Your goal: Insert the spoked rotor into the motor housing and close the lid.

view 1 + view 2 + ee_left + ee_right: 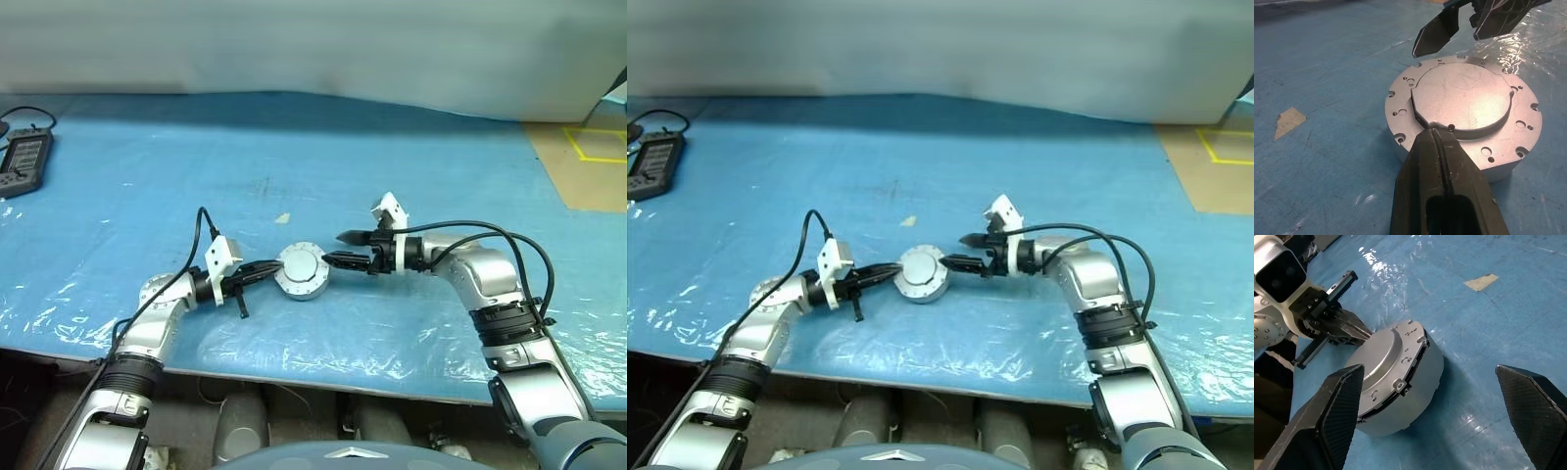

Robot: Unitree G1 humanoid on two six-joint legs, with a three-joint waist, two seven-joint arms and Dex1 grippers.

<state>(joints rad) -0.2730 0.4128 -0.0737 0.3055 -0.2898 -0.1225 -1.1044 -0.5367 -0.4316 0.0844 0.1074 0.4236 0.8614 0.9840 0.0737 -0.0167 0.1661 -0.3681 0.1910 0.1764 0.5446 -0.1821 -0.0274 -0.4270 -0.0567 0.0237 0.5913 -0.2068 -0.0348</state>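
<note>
Lid (1462,98) seated on motor housing (1422,377), slightly proud along one edge, on blue desk (294,147). Left fingers (1442,147) pinched shut, tips resting on lid's near rim; right fingers (1528,404) spread wide, just beyond far rim. Best pressed down evenly while steadied by left, avoiding tilt.

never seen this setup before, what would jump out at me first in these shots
A round grey motor housing with its lid on top sits mid-table on the blue plastic sheet. Both arms close in on it. The left gripper is shut, its tips at the lid's raised edge, while the right gripper stands wide open on the opposite side. A black handheld device lies at the far left of the table.
</note>
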